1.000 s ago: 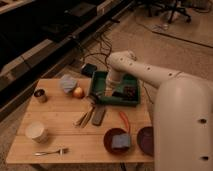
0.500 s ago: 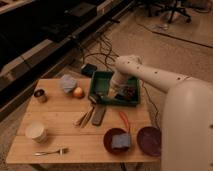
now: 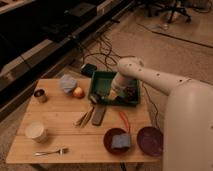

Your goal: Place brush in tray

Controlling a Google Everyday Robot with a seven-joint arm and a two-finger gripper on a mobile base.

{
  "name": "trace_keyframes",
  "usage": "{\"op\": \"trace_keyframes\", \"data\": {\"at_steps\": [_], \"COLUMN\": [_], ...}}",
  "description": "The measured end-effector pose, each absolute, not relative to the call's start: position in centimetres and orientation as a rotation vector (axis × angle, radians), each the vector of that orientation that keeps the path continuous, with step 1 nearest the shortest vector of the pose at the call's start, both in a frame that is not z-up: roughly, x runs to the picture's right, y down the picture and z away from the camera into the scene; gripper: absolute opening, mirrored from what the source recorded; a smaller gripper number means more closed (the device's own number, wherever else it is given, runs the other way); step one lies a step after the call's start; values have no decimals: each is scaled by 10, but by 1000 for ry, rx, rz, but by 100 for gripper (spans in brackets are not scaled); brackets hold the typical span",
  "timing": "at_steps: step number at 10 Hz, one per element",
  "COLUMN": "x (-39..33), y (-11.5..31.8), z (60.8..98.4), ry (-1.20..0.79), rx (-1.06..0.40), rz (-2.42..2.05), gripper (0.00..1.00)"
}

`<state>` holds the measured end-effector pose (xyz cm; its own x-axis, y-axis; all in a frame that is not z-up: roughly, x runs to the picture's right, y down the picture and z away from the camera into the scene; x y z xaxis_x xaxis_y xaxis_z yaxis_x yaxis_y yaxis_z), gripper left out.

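Note:
The dark green tray [image 3: 102,80] stands at the table's back edge, right of centre. My white arm reaches in from the right, and the gripper [image 3: 119,94] is low inside the tray near its front wall. A small dark thing with a pale end, seemingly the brush [image 3: 95,98], lies at the tray's front left corner, to the left of the gripper. I cannot tell whether it is inside the tray or just outside it.
A flat dark bar [image 3: 98,114], thin utensils [image 3: 84,118] and an orange-handled utensil [image 3: 124,120] lie in front of the tray. Two dark red plates [image 3: 150,141], one holding a blue sponge [image 3: 120,142], stand front right. Apple [image 3: 78,92], grey-blue bowl [image 3: 67,82], metal cup [image 3: 40,95], white bowl [image 3: 36,131] and fork [image 3: 50,151] are on the left.
The arm's forearm and gripper have barely moved. Nothing else on the table has moved.

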<state>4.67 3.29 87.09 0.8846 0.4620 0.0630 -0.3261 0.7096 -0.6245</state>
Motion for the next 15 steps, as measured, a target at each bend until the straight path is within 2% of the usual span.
{"op": "trace_keyframes", "data": {"at_steps": [5, 12, 13, 15], "x": [48, 41, 43, 45], "y": [26, 10, 10, 9], "z": [878, 900, 901, 903], "ry": [-336, -306, -304, -293], "rx": [-636, -686, -689, -697], "rz": [581, 552, 549, 535], "gripper": [0, 0, 3, 27]}}
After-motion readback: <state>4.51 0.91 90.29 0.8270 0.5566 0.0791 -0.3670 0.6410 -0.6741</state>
